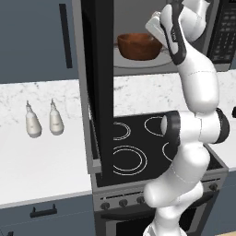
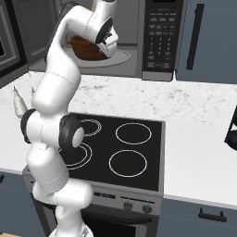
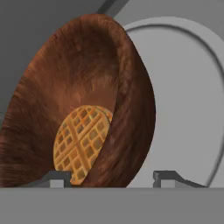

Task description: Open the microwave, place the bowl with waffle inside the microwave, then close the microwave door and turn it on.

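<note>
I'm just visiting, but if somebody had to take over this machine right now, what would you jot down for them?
Tool: fingers astride the bowl's near wall, one inside, one outside; whether they pinch it, I cannot tell.
Bowl, with the waffle in it, is inside the microwave, over the turntable.
Microwave door is swung wide open.
Done: door opened, bowl brought in.
Left: let go, back the arm out, shut the door, press start on the button panel.

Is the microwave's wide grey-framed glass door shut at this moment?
No: the grey-framed glass microwave door stands swung wide open, and the round reddish-brown wooden bowl sits on the turntable inside the grey cavity.
</note>
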Robot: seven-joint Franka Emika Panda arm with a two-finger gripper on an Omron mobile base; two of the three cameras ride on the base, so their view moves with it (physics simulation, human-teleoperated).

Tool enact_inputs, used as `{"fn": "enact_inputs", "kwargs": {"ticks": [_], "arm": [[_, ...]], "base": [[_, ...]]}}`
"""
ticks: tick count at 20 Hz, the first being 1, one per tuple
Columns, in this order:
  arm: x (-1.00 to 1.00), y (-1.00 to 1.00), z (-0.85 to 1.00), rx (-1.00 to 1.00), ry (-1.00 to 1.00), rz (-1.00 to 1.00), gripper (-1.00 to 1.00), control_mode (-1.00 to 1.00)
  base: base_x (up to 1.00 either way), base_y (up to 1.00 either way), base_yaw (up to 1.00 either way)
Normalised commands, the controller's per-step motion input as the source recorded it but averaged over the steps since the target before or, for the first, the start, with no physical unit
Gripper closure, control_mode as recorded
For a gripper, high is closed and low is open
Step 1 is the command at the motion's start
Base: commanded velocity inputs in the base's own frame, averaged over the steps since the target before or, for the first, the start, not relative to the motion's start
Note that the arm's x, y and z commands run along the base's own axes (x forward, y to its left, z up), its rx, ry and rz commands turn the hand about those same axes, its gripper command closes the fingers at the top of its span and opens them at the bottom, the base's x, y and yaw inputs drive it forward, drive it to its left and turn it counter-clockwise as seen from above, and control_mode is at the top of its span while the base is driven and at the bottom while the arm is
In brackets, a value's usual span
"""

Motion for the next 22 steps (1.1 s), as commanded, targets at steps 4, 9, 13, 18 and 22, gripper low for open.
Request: {"fn": "enact_inputs", "kwargs": {"ticks": [4, 9, 13, 18, 22], "arm": [[-0.91, 0.00, -0.29, 0.06, -0.41, 0.00, -1.00, -1.00], [-1.00, 0.00, -0.20, 0.08, -0.49, 0.00, -1.00, -1.00], [-1.00, 0.00, -0.51, 0.00, -0.51, 0.00, -1.00, -1.00], [-1.00, 0.00, -0.71, -0.06, -0.36, 0.00, -1.00, -1.00], [-1.00, 0.00, -0.22, -0.14, -0.25, 0.00, -1.00, -1.00]], "base": [[0.00, 0.00, 0.00], [0.00, 0.00, 0.00], [0.00, 0.00, 0.00], [0.00, 0.00, 0.00], [0.00, 0.00, 0.00]]}}
